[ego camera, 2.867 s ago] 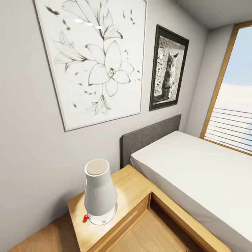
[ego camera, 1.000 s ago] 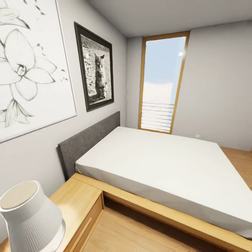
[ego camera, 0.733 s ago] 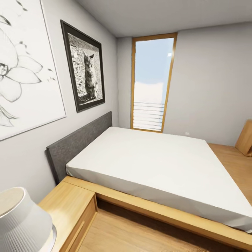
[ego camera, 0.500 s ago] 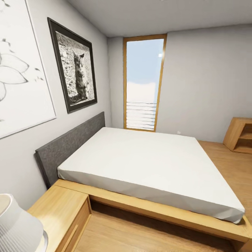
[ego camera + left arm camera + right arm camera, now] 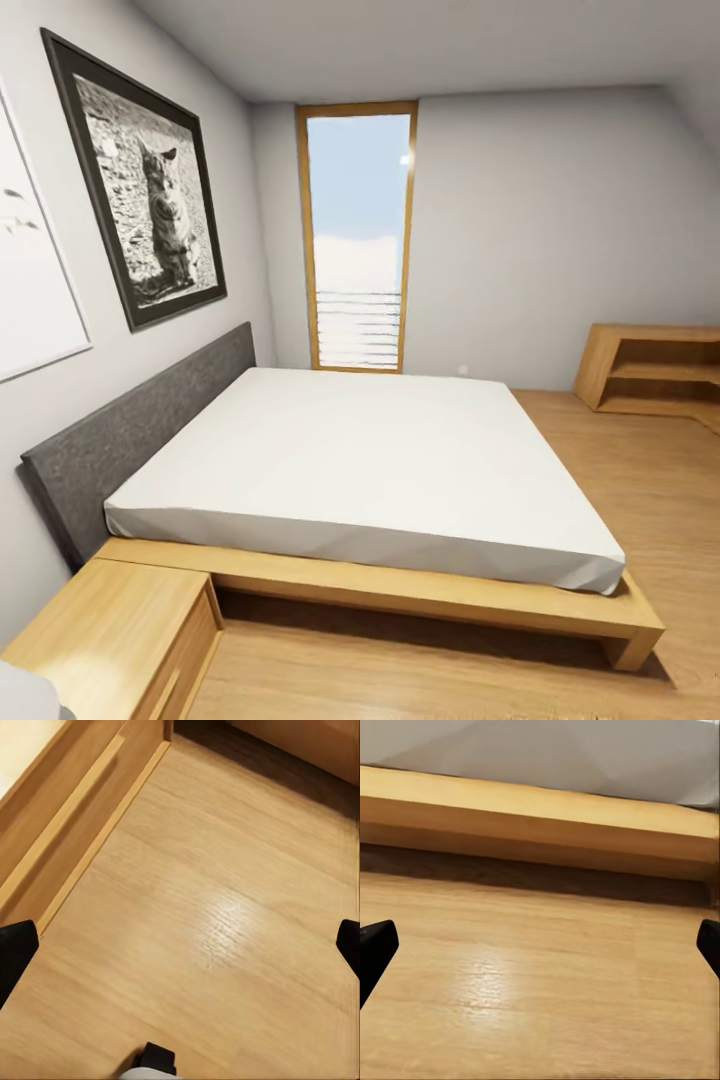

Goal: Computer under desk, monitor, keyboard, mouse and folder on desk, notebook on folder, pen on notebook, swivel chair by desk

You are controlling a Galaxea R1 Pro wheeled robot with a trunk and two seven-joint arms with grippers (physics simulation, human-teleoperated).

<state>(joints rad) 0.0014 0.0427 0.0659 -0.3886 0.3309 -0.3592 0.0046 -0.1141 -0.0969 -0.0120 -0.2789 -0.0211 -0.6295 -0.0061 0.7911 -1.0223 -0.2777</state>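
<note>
Left gripper (image 5: pixel 180 945) spread wide, fingertips at the two edges of its wrist view, nothing between them but wood floor (image 5: pixel 225 915). Right gripper (image 5: pixel 540 945) likewise spread and empty, pointed at floor just in front of the bed frame (image 5: pixel 540 814). No contact with anything.

Just changed: head camera swung rightward across the room. Lamp and flower print, central a few seconds ago, now all but gone; only a sliver of the print (image 5: pixel 30 260) left at the edge. Cat picture (image 5: pixel 140 180) slid toward the left, bed (image 5: pixel 370 460) now whole in view, tall window (image 5: pixel 360 235) nearly centred, and low wooden shelves (image 5: pixel 655 375) newly appeared at the far right. A turn of the robot, not a move of the furniture.

Bedroom reached, then, but desk, chair, folder and the rest not in sight here. Probably a search sweep, with the workspace likely further right.
</note>
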